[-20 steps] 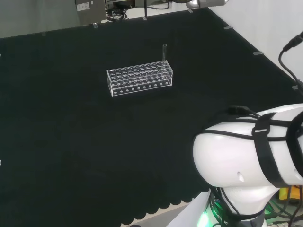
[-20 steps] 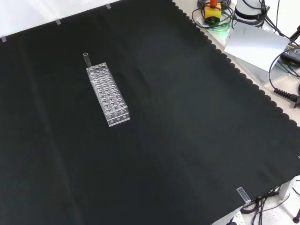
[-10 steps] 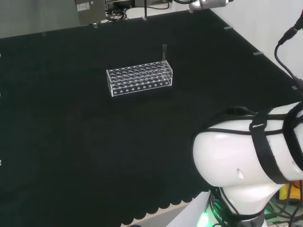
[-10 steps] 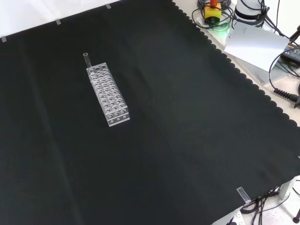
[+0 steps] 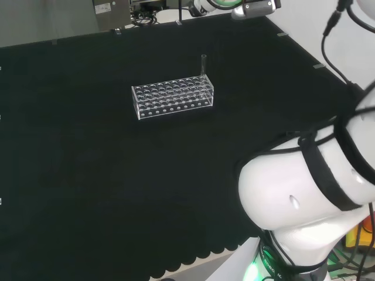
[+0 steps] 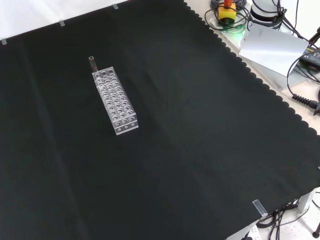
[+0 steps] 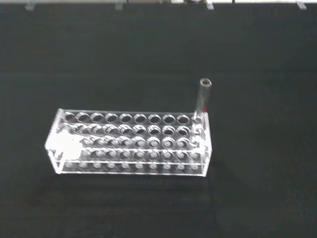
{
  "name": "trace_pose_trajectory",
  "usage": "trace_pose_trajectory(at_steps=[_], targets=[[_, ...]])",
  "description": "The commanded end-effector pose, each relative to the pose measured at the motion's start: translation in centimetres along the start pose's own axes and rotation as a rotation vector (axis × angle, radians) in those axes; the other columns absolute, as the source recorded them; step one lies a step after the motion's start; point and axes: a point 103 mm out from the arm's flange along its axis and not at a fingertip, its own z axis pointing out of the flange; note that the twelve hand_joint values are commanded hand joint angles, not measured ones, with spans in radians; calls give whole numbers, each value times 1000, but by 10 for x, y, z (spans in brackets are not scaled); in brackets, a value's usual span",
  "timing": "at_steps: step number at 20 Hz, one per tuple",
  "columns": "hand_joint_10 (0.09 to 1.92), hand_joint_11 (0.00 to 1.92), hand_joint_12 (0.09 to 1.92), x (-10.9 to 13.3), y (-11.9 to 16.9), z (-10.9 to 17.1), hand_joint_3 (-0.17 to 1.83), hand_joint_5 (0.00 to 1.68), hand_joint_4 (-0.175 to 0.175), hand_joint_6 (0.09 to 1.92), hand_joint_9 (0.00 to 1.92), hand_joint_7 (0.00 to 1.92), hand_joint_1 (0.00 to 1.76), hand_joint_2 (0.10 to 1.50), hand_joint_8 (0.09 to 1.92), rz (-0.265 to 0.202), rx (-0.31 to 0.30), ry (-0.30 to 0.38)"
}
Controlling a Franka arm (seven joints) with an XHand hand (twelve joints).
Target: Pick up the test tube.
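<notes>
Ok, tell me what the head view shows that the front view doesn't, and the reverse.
Head view alone: the arm's big white links at the right, strapped with black cable. Front view alone: most of the cloth's scalloped edge running along the right. Both: cables, a yellow and red device, and the clear rack on the black cloth, with one test tube standing upright at its end.

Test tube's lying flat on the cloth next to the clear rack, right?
No. The test tube stands upright in a corner hole of the clear rack, not flat on the cloth; the wrist view shows it, the head view too.
</notes>
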Motion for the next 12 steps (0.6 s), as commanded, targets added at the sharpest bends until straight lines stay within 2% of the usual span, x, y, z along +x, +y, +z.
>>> trace_pose_trajectory(at_steps=[1, 12], targets=[[940, 0, 1549, -28, 59, 30, 252, 282, -86, 87, 162, 277, 608, 903, 830, 30, 34, -50], [930, 4, 1575, -51, 128, 81, 288, 327, -89, 87, 258, 385, 596, 901, 845, 63, 130, -49]])
